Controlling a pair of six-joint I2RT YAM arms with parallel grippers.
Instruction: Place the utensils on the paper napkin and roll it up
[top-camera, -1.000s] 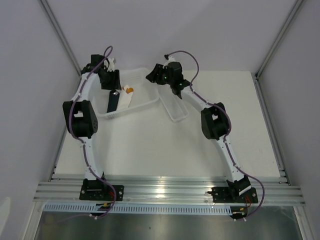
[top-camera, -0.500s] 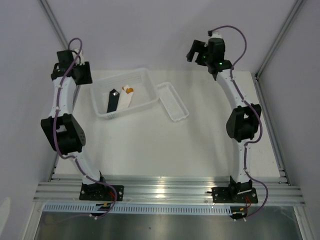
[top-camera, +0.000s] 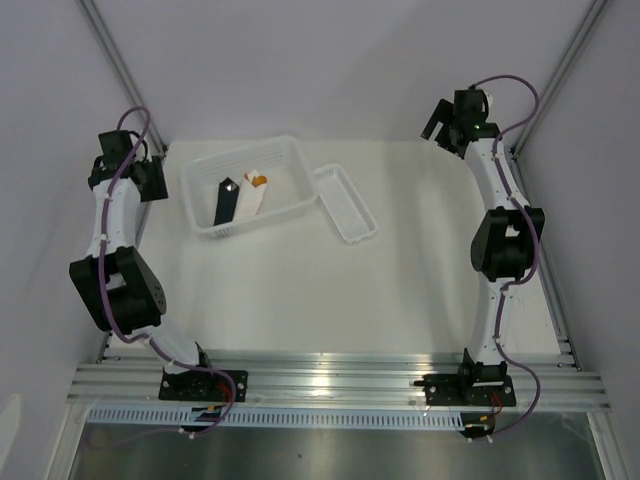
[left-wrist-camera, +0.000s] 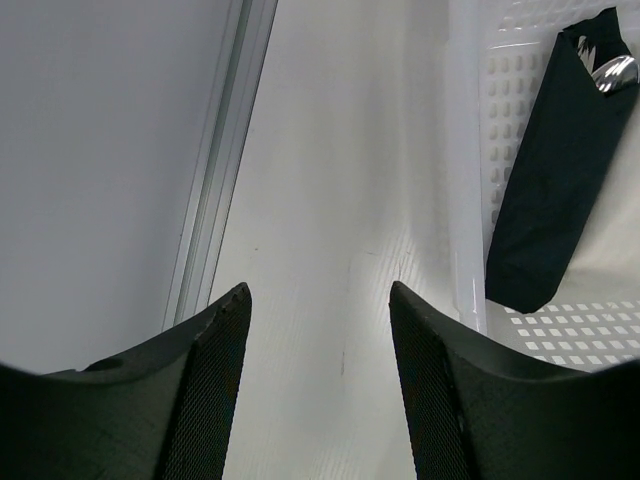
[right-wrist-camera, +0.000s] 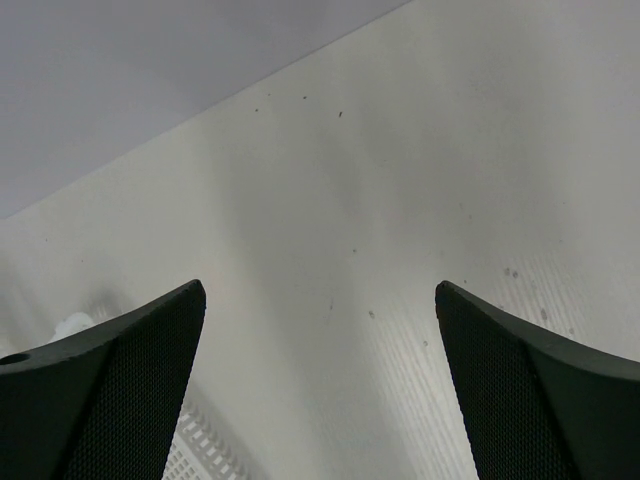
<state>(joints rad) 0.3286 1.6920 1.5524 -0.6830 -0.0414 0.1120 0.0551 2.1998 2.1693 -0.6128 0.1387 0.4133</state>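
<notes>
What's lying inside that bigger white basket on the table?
Inside the basket lie a black wrap with a silvery tip poking out, and a white paper roll with an orange tip showing. Whatever else the rolls enclose is covered.

Top view: utensils (top-camera: 259, 181) mostly hidden in rolled paper napkin (top-camera: 248, 200), only orange and silvery tips show. L wrist: basket (left-wrist-camera: 468, 150) cut off by pic's edge. R wrist: only tray (right-wrist-camera: 215, 450) corner in frame.

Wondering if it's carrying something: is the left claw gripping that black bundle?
No, the left claw stands open over the table; the black bundle lies in the basket.
</notes>
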